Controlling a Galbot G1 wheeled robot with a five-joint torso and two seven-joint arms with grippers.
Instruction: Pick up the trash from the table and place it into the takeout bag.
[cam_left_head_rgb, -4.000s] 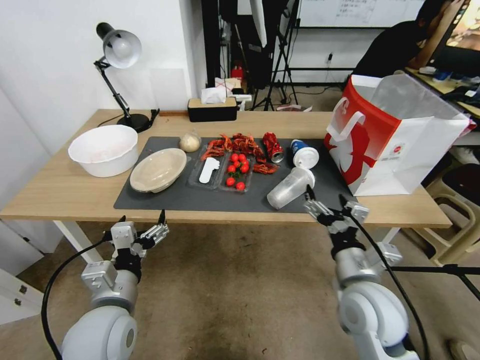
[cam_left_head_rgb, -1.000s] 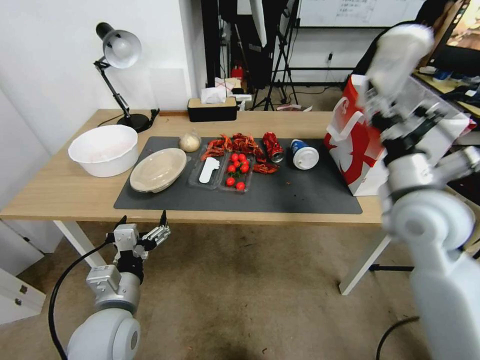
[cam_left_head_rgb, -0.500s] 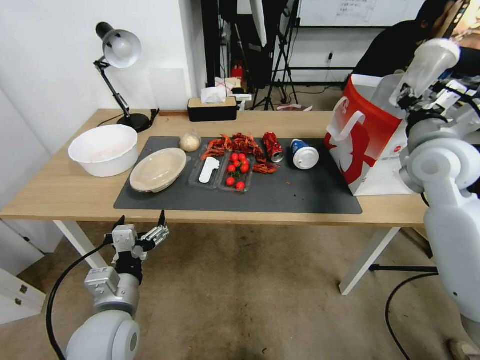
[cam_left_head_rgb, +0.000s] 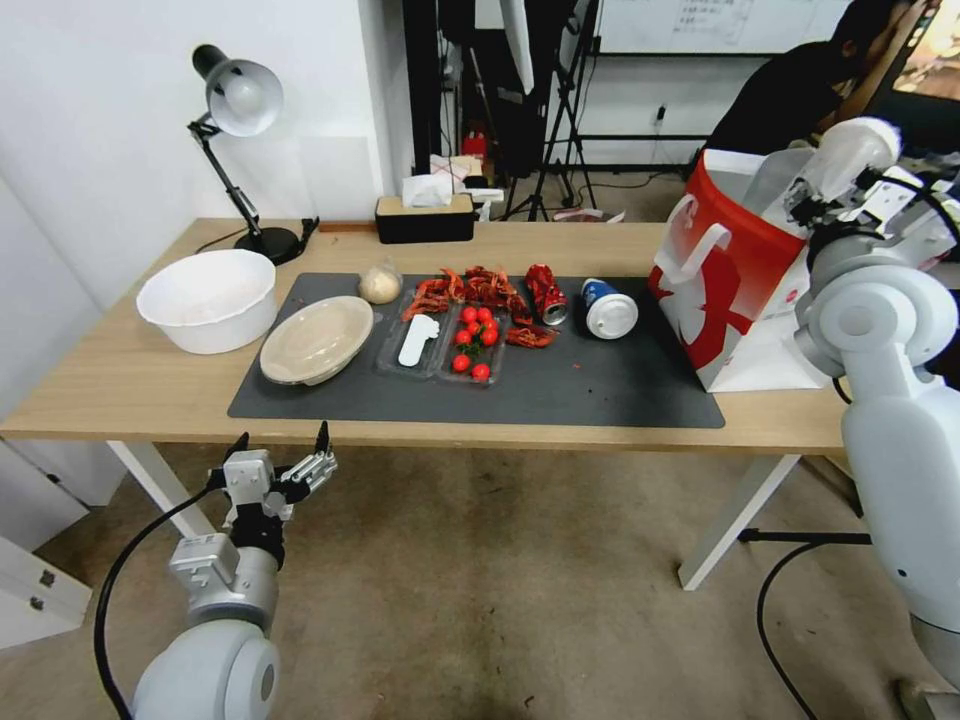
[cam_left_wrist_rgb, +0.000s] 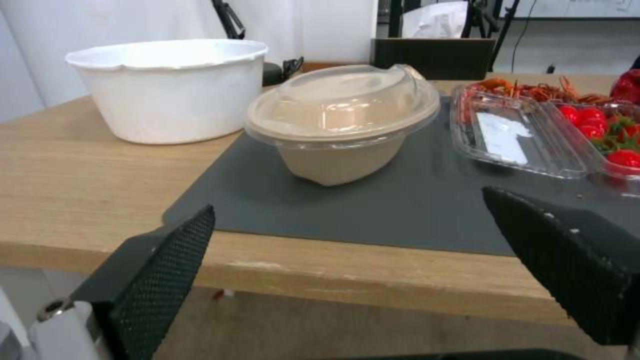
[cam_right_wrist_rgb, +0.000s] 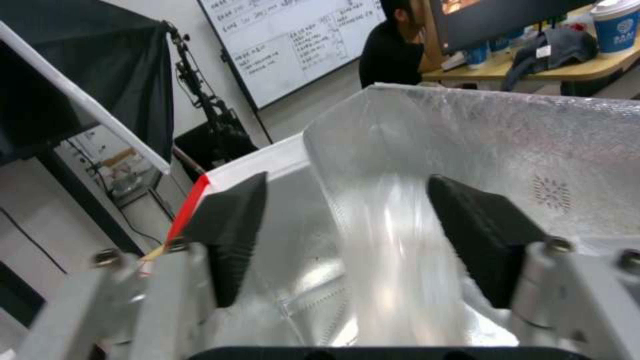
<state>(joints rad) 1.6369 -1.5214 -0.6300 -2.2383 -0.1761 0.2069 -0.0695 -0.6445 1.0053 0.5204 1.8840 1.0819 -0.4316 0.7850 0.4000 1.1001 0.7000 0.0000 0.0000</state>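
Our right gripper (cam_left_head_rgb: 812, 205) hangs over the open top of the takeout bag (cam_left_head_rgb: 745, 290), jaws spread, with the clear plastic cup (cam_right_wrist_rgb: 393, 250) loose between its pads. Our left gripper (cam_left_head_rgb: 285, 470) waits wide open, empty, in front of the table (cam_left_head_rgb: 120, 380) edge.

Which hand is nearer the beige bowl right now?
Left. The left hand is held level just off the table edge in front of the bowl; the right hand is over the bag.
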